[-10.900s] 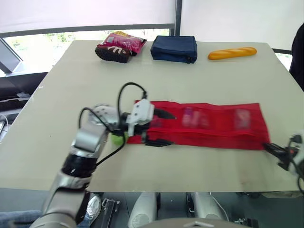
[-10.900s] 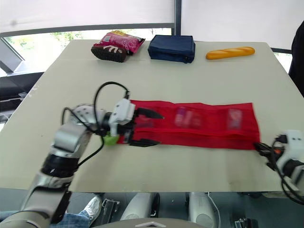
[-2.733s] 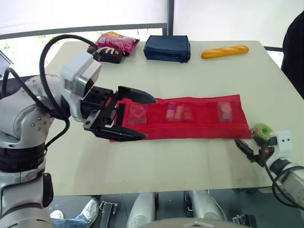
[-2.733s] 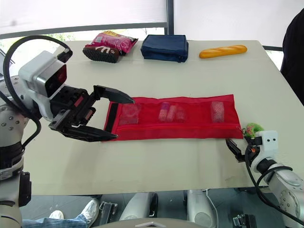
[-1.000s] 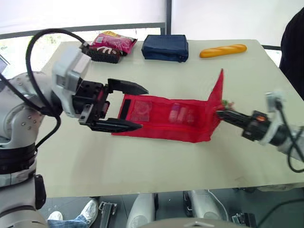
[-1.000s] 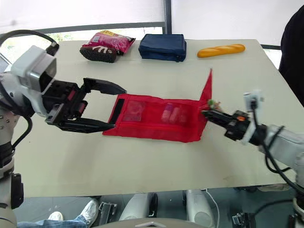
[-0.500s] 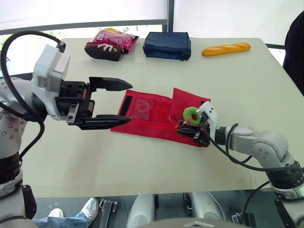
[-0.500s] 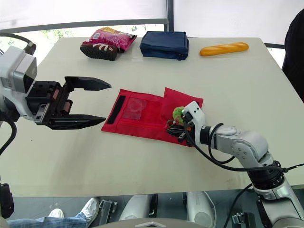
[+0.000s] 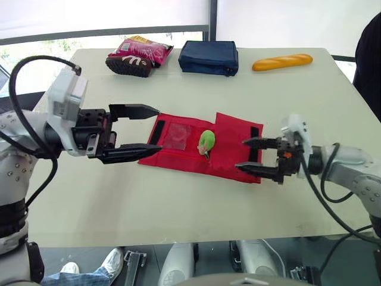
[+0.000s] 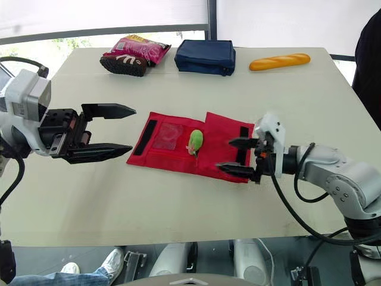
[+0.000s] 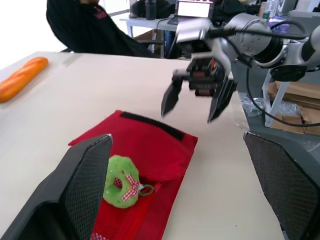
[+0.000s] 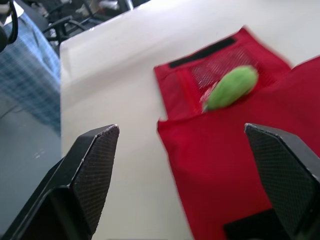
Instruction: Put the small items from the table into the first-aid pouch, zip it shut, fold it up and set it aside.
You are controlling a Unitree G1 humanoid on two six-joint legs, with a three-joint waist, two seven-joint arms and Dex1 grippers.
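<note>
Right gripper (image 9: 241, 154) beside half-folded red pouch (image 9: 229, 142)

Left gripper (image 9: 156, 129) and right gripper (image 9: 241, 154), fingers wide apart, tips inward.

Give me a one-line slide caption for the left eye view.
With the left gripper and right gripper open at either end, the half-folded red pouch carries a green item.

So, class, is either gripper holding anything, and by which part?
Nothing is held: left gripper and right gripper are both open; the green item lies loose on the pouch.
</note>
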